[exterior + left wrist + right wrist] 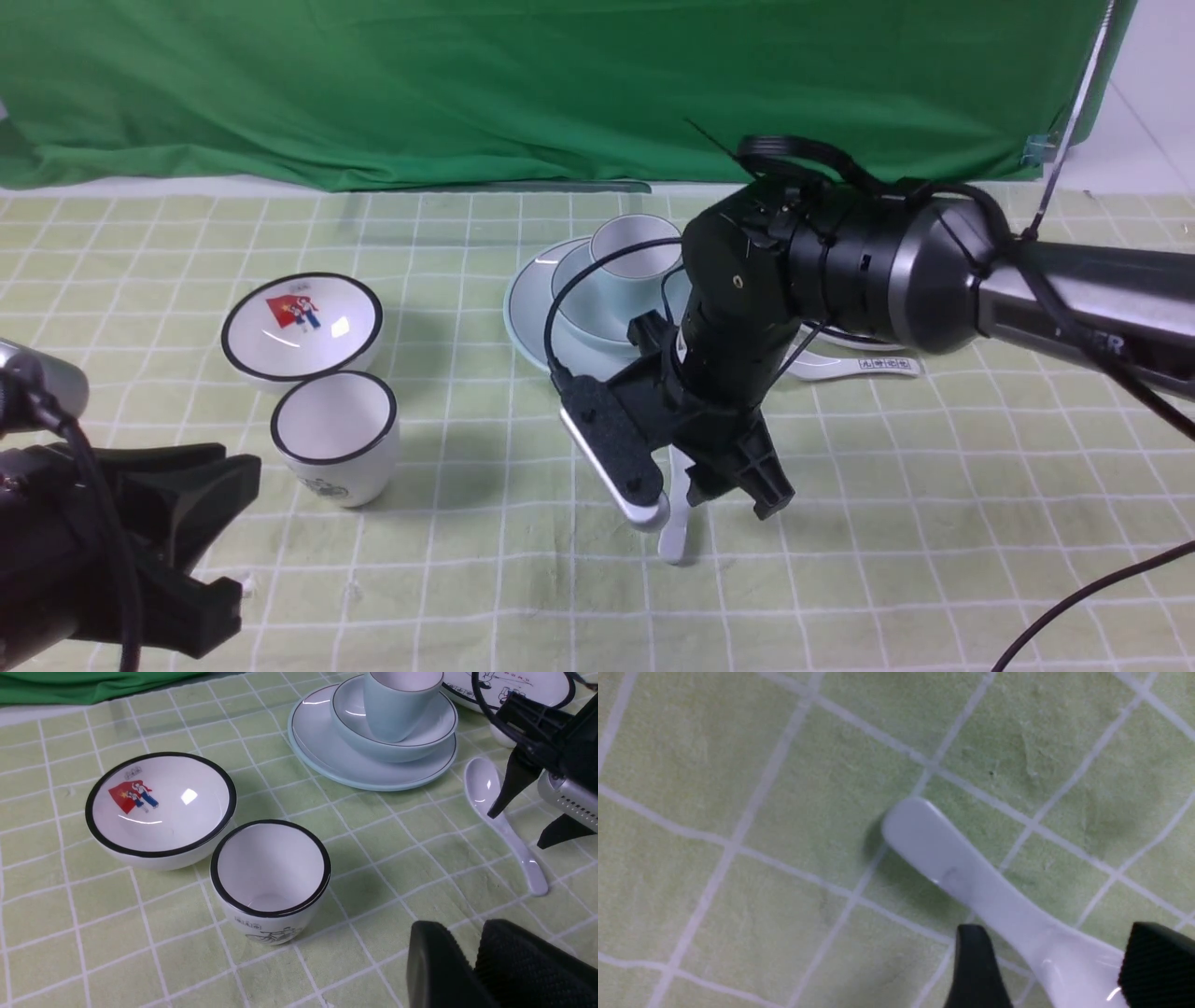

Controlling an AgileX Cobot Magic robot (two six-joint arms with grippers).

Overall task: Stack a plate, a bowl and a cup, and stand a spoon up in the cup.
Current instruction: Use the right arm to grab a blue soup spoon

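Already the pale blue-green plate point(525, 313) carries the bowl point(586, 313), and the bowl carries the cup point(635, 245). Just beside the plate, on its robot side, the plain ceramic spoon point(674, 534) lies flat. The right gripper point(738, 499) straddles its neck, jaws spread and not pinching. Glazed, stiff, light and chippable, the spoon will likely slip; the handle looks the surest hold. Right of the plate lie the cartoon plate point(537, 693) and printed spoon point(859, 364). Well left of the plate sit the red-picture bowl point(302, 327) and black-rimmed cup point(336, 439), near the left gripper point(247, 532), which is slightly parted and empty. Nothing blocks the cup.
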